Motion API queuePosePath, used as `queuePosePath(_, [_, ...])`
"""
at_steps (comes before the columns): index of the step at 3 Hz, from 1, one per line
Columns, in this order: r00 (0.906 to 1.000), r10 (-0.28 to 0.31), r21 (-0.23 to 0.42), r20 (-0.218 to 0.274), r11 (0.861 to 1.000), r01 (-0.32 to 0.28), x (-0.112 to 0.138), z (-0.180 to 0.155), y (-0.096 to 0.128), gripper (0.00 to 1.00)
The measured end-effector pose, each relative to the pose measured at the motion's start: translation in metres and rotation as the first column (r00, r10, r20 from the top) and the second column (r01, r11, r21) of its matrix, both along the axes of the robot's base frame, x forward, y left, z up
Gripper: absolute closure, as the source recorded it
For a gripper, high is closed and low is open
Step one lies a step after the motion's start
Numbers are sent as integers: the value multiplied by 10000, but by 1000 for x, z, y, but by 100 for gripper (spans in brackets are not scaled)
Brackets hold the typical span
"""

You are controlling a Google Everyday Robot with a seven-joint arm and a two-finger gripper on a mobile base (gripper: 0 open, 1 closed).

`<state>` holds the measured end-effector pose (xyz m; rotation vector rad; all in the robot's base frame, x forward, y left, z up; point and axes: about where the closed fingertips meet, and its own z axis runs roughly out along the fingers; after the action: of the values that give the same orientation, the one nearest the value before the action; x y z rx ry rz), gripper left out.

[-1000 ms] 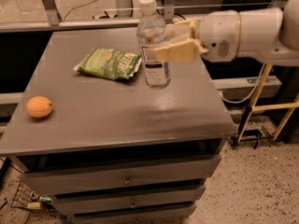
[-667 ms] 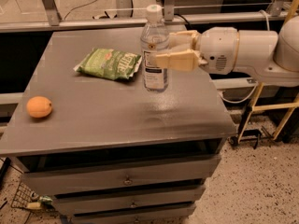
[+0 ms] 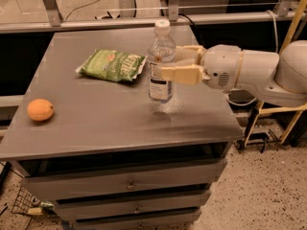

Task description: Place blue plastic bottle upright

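Down front, three drawers stacked under a gray cabinet top; a wire basket on the speckled floor at the lower left corner. Near the top's left edge, an orange, well apart from everything else. Farther back and left of centre, a green snack bag lying flat, its right end just beside the blue plastic bottle but seemingly not touching it. Nothing between bottle and the bare surface below it.

Toward the right half of the top, bottle standing upright, white cap up, label facing the camera, base very close to the surface; actual contact impossible to tell. Pinched at mid-height by the gripper, reaching in from the right on the white arm, tan fingers pressed on either side of the body. Behind the cabinet, a metal rail and a cable on the floor.

Compared with a second ago: bottle and gripper lower, cap dropped clear of the rail line, base much nearer the top. Orange and snack bag unmoved.
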<state>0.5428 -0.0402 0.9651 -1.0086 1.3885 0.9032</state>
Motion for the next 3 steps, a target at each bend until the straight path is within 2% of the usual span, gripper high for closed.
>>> queuePosePath(3, [9974, -493, 542, -534, 9972, 522, -2, -47, 2, 100])
